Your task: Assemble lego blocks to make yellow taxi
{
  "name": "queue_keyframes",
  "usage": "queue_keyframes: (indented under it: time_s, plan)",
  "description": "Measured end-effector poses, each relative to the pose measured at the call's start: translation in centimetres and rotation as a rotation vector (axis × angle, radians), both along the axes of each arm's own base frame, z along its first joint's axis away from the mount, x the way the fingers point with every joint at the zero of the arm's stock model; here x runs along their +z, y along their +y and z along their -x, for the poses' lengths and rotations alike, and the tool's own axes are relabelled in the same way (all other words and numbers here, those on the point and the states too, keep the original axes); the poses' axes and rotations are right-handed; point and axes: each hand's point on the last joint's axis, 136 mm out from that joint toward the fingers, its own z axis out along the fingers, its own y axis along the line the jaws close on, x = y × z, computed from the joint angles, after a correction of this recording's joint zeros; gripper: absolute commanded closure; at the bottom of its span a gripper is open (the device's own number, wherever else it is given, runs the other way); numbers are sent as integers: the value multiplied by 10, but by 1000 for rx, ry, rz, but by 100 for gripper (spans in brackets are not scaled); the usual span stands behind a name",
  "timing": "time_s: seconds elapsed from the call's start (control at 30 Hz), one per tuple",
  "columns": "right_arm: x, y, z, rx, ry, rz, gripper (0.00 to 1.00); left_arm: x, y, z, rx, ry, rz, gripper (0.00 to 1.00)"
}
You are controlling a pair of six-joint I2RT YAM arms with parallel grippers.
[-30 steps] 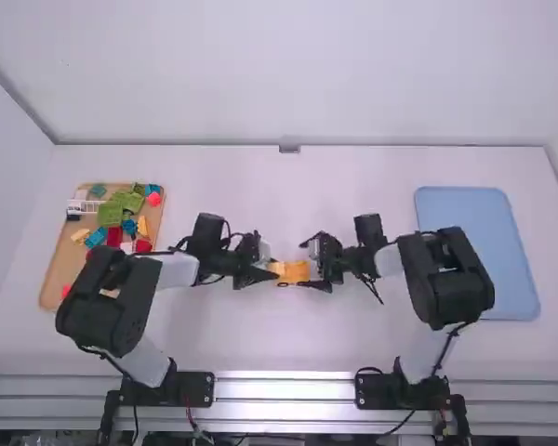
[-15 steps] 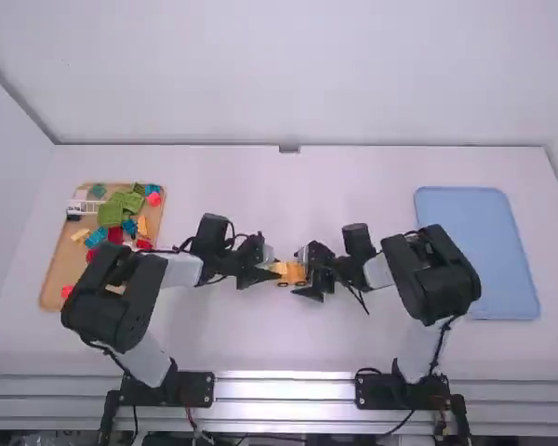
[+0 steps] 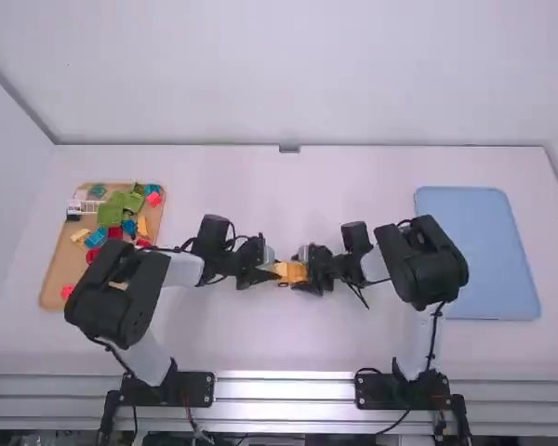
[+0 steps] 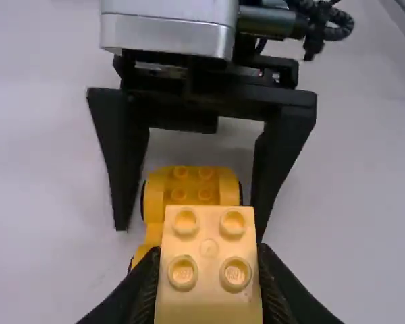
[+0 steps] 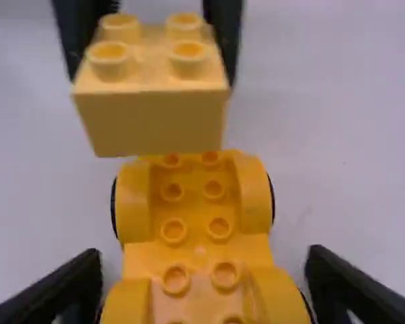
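White table bears the yellow wheeled base; above it, the left gripper grips a yellow block sideways, likely leaving its underside free. The right gripper spreads its jaws wide astride the base, perhaps for bracing

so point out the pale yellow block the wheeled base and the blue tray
Pale yellow block (image 5: 152, 123): right wrist view, on its side face.
Wheeled base (image 5: 198, 252): right wrist view, on its middle, between wheel arches.
Blue tray (image 3: 493, 246): high view, on its floor.
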Motion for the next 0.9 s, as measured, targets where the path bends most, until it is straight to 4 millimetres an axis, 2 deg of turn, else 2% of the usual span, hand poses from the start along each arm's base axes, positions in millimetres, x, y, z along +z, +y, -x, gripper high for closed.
queue_keyframes:
  time_s: [0.07,0.17,0.6,0.9]
  plan:
    - [1,1,1,8,-1,-8,50,-6,-1,0,-4,18,-1,98]
    - [1,1,3,13,1,-11,58,-15,-3,-1,-12,48,-1,98]
    - [1,0,6,20,21,-11,58,-24,-3,1,-9,87,-32,98]
    - [1,0,6,21,20,-11,58,-25,-22,4,-71,7,-75,98]
